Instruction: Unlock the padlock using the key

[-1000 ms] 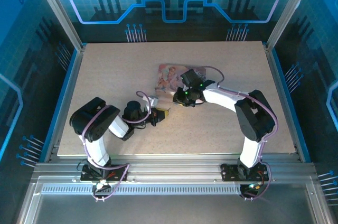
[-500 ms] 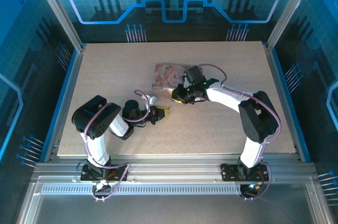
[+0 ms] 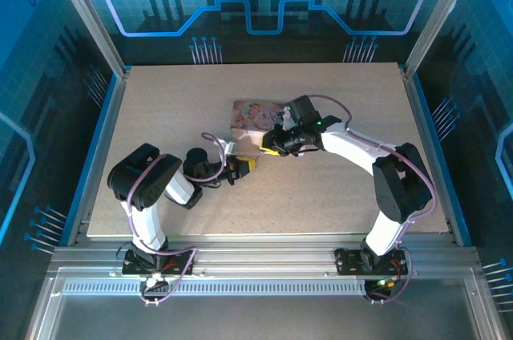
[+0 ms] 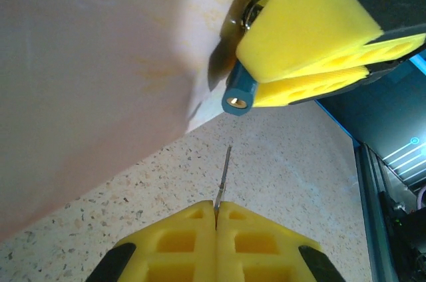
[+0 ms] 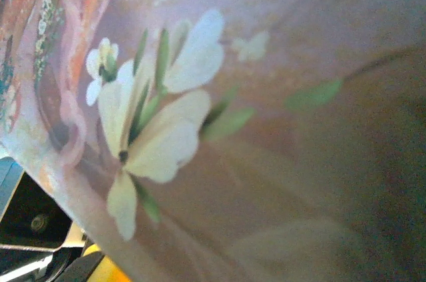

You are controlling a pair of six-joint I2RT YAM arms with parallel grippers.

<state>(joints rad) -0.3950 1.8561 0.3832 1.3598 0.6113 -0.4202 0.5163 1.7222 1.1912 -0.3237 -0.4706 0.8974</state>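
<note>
We see the left fingers [image 4: 180,235] clenched together on the key [image 4: 224,175]. Its thin silvery blade stands out from the seam between the two yellow pads and points up across the left wrist view. Just beyond the blade's tip, apart from it, is the padlock [image 4: 238,92]. Its blue body sticks out from between the right fingers [image 4: 306,29], which grasp it from the upper right. The end of the blue body faces the key, and a small brass-coloured spot shows on it (the keyhole, as far as we can tell). The blade's tip sits a little below that spot, with bare speckled surface [image 4: 286,155] between them. Some metal shows above the blue body, but we cannot make out whether it is the shackle.

From the top view, both pairs of fingers meet near the middle of the surface, beside the near edge of the pink illustrated box [image 3: 252,115]. The right wrist view looks closely onto that box's flower print.
</note>
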